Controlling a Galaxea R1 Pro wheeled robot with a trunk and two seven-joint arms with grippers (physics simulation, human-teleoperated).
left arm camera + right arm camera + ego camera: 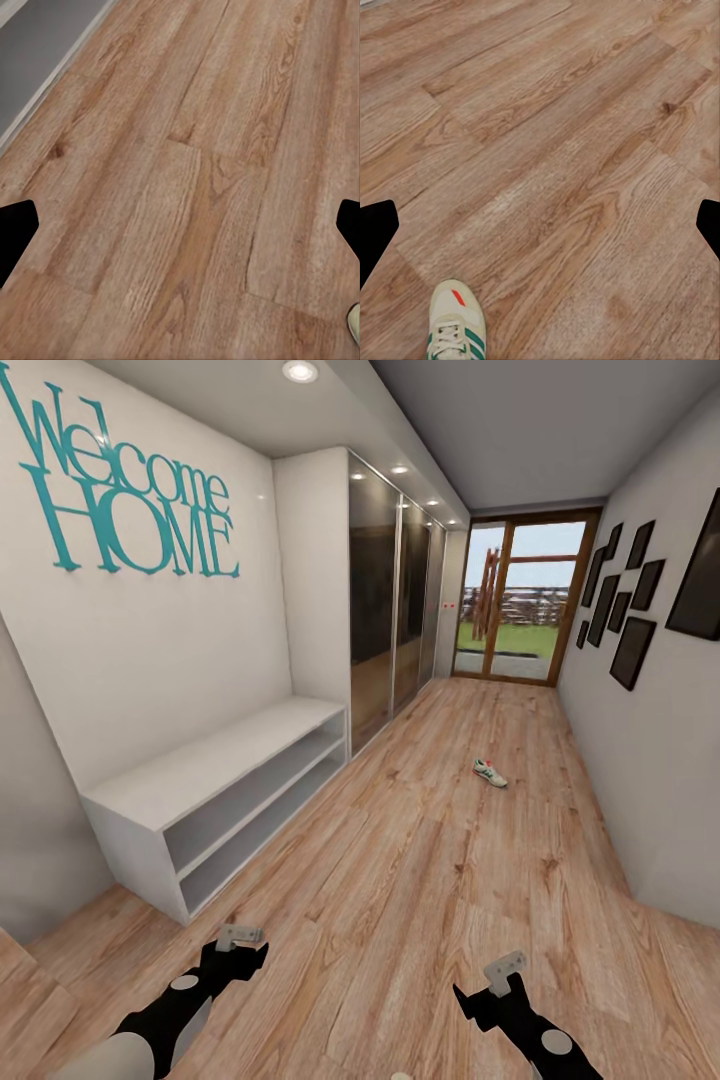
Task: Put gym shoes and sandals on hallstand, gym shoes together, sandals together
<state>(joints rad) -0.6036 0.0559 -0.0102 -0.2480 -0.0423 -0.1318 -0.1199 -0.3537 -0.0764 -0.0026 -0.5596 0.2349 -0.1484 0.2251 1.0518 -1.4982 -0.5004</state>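
Gym shoe (453, 324) on wood-plank floor (420, 880), untouched; left pincer (238, 945) and right pincer (500, 980) both spread wide, empty, above bare planks.

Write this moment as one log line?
phase: approach | left gripper: open, empty | right gripper: open, empty | gym shoe: on corridor floor | bench: bare

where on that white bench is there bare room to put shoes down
The white bench has its whole top bare, from the wall end to the wardrobe end, and both open shelves look bare too. Nothing is crowded. One sneaker lies alone on the wood floor farther down the corridor.
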